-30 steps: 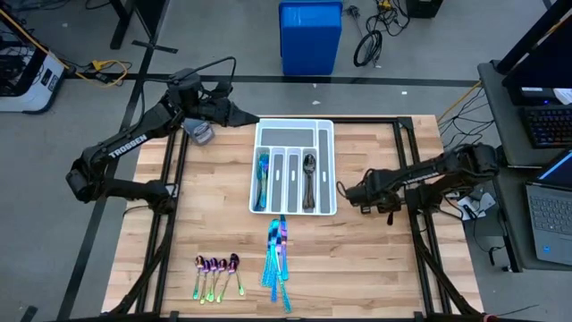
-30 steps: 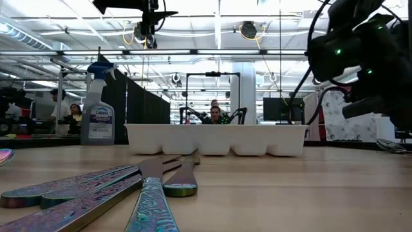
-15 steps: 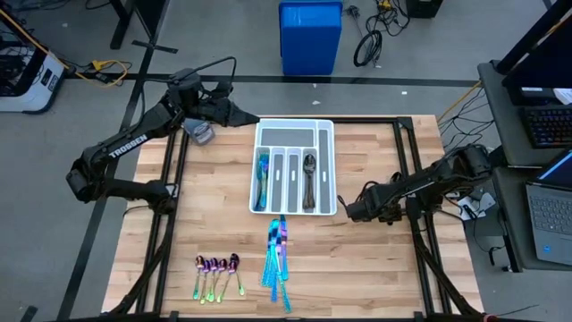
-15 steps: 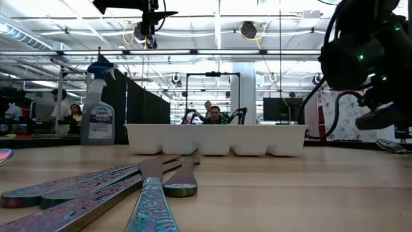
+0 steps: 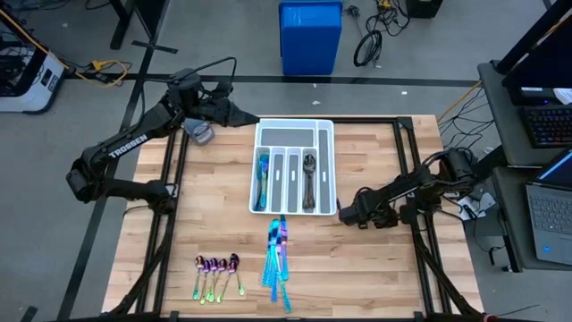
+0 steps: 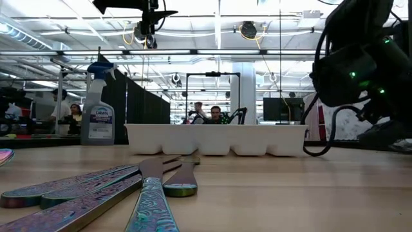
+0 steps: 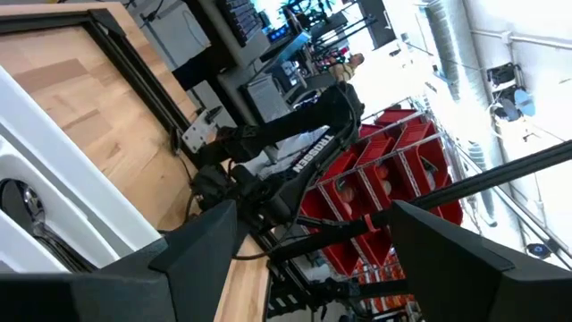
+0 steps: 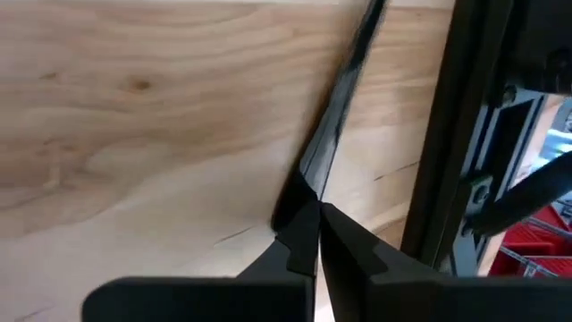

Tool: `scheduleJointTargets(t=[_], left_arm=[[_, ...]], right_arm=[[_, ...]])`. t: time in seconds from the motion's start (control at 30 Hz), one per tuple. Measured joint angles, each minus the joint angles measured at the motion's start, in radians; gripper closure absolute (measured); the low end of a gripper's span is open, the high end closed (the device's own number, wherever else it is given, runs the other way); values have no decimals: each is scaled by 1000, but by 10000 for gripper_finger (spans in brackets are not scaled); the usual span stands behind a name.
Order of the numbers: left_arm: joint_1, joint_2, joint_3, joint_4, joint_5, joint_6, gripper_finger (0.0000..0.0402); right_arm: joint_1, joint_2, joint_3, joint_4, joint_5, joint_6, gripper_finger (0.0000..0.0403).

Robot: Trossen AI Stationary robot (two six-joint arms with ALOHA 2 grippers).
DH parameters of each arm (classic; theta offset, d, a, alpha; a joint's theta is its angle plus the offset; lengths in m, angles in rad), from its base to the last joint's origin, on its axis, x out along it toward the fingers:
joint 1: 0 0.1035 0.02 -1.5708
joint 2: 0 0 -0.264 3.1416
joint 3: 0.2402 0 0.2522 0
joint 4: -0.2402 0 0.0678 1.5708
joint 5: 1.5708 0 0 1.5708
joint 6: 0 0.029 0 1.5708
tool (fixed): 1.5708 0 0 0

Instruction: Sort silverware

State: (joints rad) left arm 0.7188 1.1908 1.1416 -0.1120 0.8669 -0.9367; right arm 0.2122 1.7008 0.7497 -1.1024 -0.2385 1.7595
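The white tray [image 5: 293,128] holds blue-teal forks [image 5: 263,174] in its left slot and dark spoons [image 5: 308,170] in a right slot. Iridescent blue knives [image 5: 279,255] and small purple spoons [image 5: 217,268] lie on the wood near the front edge. The knives also show in the low view [image 6: 129,187]. My right gripper [image 5: 344,215] is by the tray's near right corner, shut on a slim dark piece of cutlery [image 8: 340,98], seemingly a dark spoon. My left gripper [image 7: 313,259] is open and empty above the tray's far left corner [image 5: 246,116]. My right gripper pinches the end of the slim dark handle [image 8: 308,174] between its two fingertips. The handle runs on forward from the fingers, in line with them, over the bare wood. Whether its far end rests on the table I cannot tell.
A grey object [image 5: 201,134] lies at the table's far left. A spray bottle [image 6: 98,109] stands left of the tray in the low view. A black frame rail [image 5: 413,170] runs along the table's right side. Bare wood [image 5: 375,277] lies right of the knives.
My right gripper has gone toward the table's near edge and a little to the left, from beside the tray's right wall to its near right corner, sinking lower in the low view.
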Motion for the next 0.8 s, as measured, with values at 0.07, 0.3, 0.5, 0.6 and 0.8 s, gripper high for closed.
scheduleJointTargets(t=[0.07,0.3,0.5,0.6,0.8], left_arm=[[0,0,0,0,0,0,123],[0,0,0,2,0,1,123],[0,0,0,8,0,0,123],[0,0,0,8,0,-1,123],[0,0,0,32,0,-25,123]], right_arm=[[0,-11,11,7,21,-11,402],[-1,-29,51,33,43,-38,402],[0,-28,94,-15,42,-155,403],[7,-37,117,-98,37,-208,403],[42,-82,124,-234,47,-218,403]])
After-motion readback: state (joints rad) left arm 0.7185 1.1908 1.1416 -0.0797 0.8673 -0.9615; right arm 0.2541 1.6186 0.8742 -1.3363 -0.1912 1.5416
